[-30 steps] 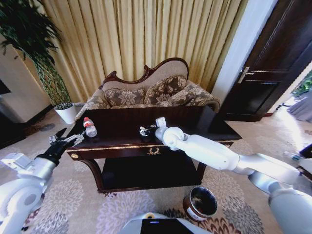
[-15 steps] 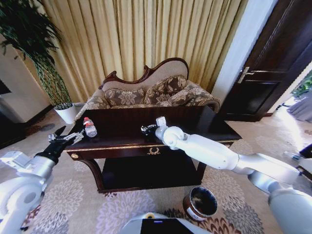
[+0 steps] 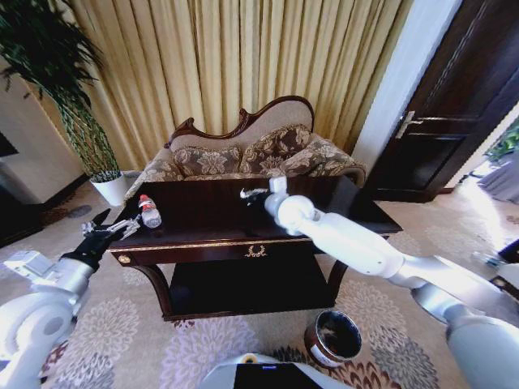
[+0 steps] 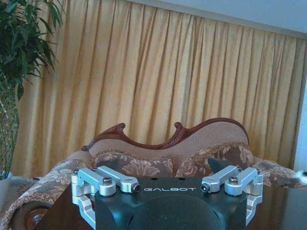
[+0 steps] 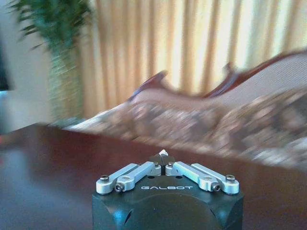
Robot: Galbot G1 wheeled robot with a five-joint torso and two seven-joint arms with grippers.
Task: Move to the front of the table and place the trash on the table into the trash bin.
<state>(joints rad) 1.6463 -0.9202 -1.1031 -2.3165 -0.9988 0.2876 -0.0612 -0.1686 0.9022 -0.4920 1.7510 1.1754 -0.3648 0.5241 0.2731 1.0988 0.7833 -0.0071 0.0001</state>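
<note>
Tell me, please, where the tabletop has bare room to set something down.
The table is bare between the bottle and the right gripper, and along its front edge. It is crowded at the left end, where the left gripper hovers beside the bottle.

Counting one table [image 3: 203, 240], one bottle [image 3: 148, 211] lying on it, one trash bin [image 3: 333, 338] sitting on carpet. Seeing two grippers: left gripper [image 3: 105, 229], right gripper [image 3: 248, 194]. Also spotting one sofa [image 3: 251, 154], one potted plant [image 3: 61, 89], one door [image 3: 458, 105].

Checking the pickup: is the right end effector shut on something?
Shut. In the right wrist view the right end effector's fingertips meet on a tiny white scrap.
</note>
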